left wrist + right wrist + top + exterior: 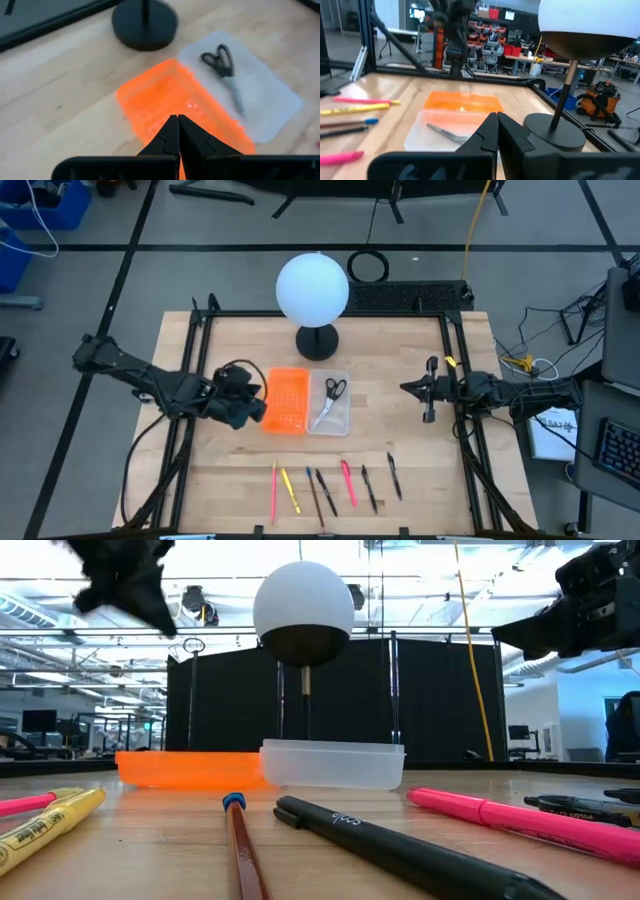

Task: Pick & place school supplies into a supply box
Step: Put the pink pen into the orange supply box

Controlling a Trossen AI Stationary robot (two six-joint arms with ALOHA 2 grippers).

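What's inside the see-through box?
Only the black-handled scissors lie inside the clear supply box. The pens and pencils are on the table outside it. Nothing covers the box from above, so nothing in it is hidden.

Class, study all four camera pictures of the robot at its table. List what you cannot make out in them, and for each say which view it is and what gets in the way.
- Scissors: in the low view, hidden behind the clear tray's wall.
- Black pen: in the low view, its near end is cut off by the bottom edge.
- Scissors' handles: in the right wrist view, hidden behind the shut right gripper.
- Orange tray: in the left wrist view, its near end hidden by the shut left gripper.
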